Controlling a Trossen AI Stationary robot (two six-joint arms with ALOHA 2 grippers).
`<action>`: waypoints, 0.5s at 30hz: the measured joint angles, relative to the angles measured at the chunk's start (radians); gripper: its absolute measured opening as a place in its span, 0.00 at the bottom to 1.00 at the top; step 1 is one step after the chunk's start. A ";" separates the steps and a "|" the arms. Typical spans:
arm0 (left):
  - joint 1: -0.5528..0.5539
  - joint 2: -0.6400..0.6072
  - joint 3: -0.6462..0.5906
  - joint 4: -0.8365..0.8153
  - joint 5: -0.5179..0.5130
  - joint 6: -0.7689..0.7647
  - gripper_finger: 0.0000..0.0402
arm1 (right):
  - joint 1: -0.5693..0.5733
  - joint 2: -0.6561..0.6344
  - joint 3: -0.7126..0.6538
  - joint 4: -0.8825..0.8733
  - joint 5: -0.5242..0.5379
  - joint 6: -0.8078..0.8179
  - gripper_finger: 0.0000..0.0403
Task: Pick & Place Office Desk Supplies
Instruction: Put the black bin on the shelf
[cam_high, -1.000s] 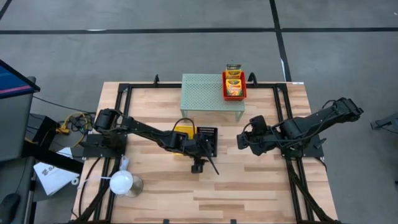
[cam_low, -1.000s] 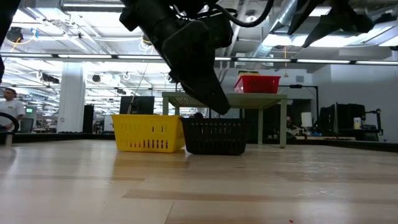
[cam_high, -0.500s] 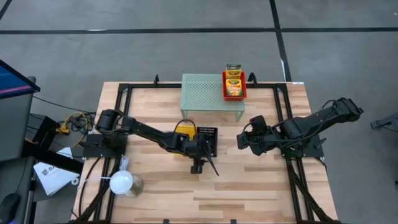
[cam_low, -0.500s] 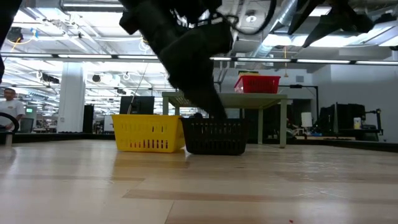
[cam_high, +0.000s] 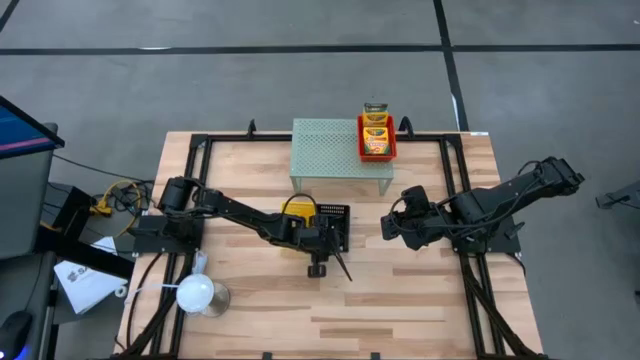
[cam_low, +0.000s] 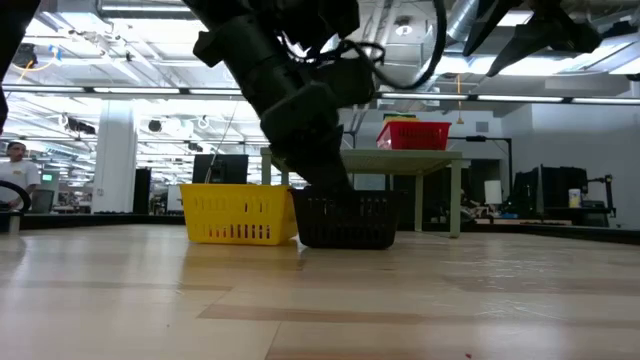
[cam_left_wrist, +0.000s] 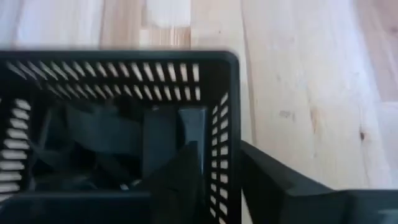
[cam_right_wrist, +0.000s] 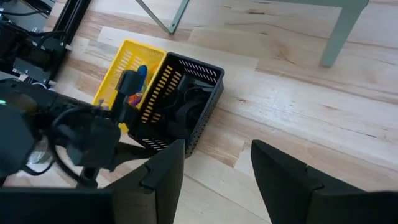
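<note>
A black mesh basket (cam_high: 333, 222) stands on the table beside a yellow basket (cam_high: 297, 210) and holds dark clips (cam_right_wrist: 186, 106). Coloured bands (cam_right_wrist: 140, 78) lie in the yellow one. My left gripper (cam_high: 328, 243) reaches down at the black basket's near side and is closing on its wall. A red basket (cam_high: 376, 137) with yellow-green crayon boxes sits on the pale green mesh shelf (cam_high: 325, 150). My right gripper (cam_right_wrist: 217, 152) hangs open above the table, to the right of the black basket (cam_right_wrist: 180, 102). My left gripper has the black basket's near wall (cam_left_wrist: 227, 155) between its two fingers. One finger (cam_left_wrist: 183, 180) is inside the basket and the other (cam_left_wrist: 273, 180) outside. The fingers slant down from the table's left. The basket stands flat on the table.
A white round-headed lamp (cam_high: 196, 293) stands at the near left. The shelf's legs (cam_low: 455, 200) stand behind the baskets. Black frame rails (cam_high: 460, 200) run along the table's sides. Bare wood lies along the near edge.
My left gripper has sunk a little, down onto the black basket's near wall. The basket has stayed where it was.
</note>
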 joint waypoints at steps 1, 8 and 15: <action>0.002 0.002 -0.002 -0.006 0.000 -0.013 0.23 | 0.000 0.000 0.000 0.000 0.000 0.000 0.45; 0.009 0.002 -0.004 0.001 0.031 -0.038 0.02 | 0.000 0.000 0.000 -0.002 0.000 -0.004 0.45; 0.002 -0.003 -0.003 0.018 0.032 -0.039 0.01 | 0.000 0.000 0.000 -0.002 -0.002 -0.005 0.45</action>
